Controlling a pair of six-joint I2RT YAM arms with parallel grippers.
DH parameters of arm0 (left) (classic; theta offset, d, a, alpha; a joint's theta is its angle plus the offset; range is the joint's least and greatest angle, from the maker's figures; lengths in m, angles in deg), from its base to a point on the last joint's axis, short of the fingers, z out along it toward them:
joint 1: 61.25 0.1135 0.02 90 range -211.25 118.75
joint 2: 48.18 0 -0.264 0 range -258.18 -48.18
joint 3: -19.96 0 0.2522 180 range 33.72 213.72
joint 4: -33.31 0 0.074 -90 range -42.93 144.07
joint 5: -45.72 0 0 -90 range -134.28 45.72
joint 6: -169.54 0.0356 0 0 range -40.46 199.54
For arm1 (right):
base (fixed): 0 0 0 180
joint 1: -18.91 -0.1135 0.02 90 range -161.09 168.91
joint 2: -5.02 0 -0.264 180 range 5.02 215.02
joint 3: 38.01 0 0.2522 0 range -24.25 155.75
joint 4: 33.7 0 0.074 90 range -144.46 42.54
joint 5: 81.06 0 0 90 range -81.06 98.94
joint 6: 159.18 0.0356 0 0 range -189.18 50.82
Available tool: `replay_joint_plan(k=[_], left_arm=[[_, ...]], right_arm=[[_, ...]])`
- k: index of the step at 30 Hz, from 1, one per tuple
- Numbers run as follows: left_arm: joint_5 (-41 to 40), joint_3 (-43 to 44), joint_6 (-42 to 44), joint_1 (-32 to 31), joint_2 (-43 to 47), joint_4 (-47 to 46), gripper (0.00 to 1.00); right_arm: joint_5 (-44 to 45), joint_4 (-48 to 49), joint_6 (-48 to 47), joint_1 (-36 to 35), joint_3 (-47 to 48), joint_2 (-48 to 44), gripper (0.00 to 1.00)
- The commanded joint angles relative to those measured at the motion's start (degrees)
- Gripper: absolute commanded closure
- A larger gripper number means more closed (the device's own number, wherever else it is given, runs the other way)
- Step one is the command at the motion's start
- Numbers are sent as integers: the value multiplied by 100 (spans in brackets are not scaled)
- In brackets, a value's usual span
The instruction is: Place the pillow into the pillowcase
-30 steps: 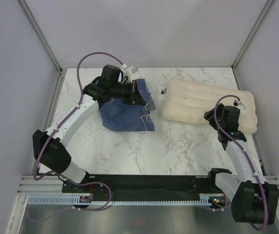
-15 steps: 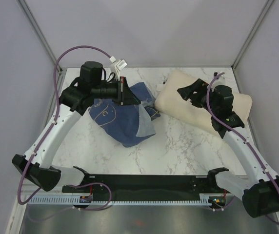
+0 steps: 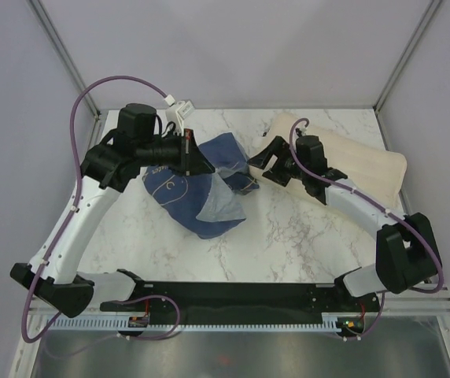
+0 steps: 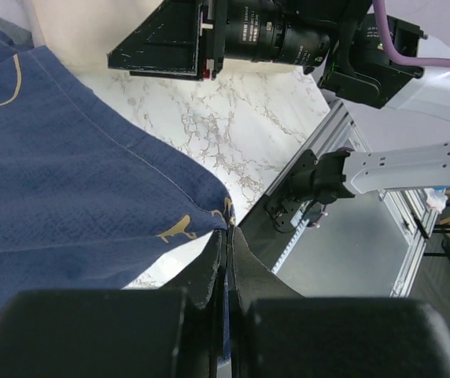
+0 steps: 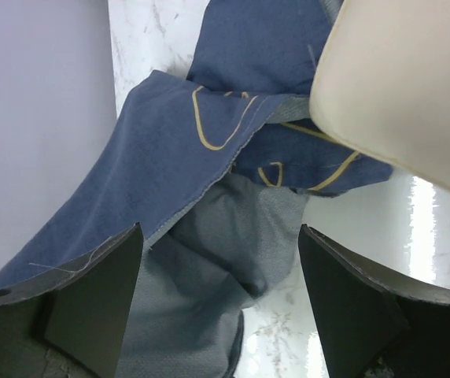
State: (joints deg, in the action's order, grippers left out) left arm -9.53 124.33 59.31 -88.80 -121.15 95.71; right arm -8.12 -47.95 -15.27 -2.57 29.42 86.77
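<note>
The dark blue pillowcase [image 3: 201, 189] with cream outlines lies crumpled left of centre, its paler grey-blue inner side [image 3: 219, 208] turned out at the front. My left gripper [image 3: 201, 164] is shut on its upper edge; in the left wrist view the fabric [image 4: 91, 205] hangs from the closed fingertips [image 4: 230, 236]. The cream quilted pillow [image 3: 351, 161] lies at the back right. My right gripper [image 3: 258, 168] is open at the pillow's left end, facing the pillowcase. In the right wrist view the grey-blue inside [image 5: 217, 260] lies between the spread fingers [image 5: 91, 291], the pillow [image 5: 406, 87] at upper right.
White marble table [image 3: 288, 236] with grey walls around it. A black rail [image 3: 241, 295] with the arm bases runs along the near edge. The right arm [image 3: 367, 209] crosses the pillow's front edge.
My right gripper has swung left from the pillow's middle to its left end, toward the pillowcase. My left gripper kept its hold and lifted the pillowcase edge, turning more grey-blue inside outward.
</note>
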Motion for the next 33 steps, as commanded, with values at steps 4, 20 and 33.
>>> replay_joint_plan(k=[4, 20, 33], left_arm=[[-240, 159, 318, 30, 151, 356, 98], [-1540, 388, 722, 189, 406, 1156, 98], [-1532, 220, 722, 215, 591, 1156, 98]], right_arm=[[125, 1094, 1121, -401, 626, 647, 11], [1702, 560, 1184, -955, 1014, 1467, 15], [1858, 84, 752, -762, 452, 964, 13]])
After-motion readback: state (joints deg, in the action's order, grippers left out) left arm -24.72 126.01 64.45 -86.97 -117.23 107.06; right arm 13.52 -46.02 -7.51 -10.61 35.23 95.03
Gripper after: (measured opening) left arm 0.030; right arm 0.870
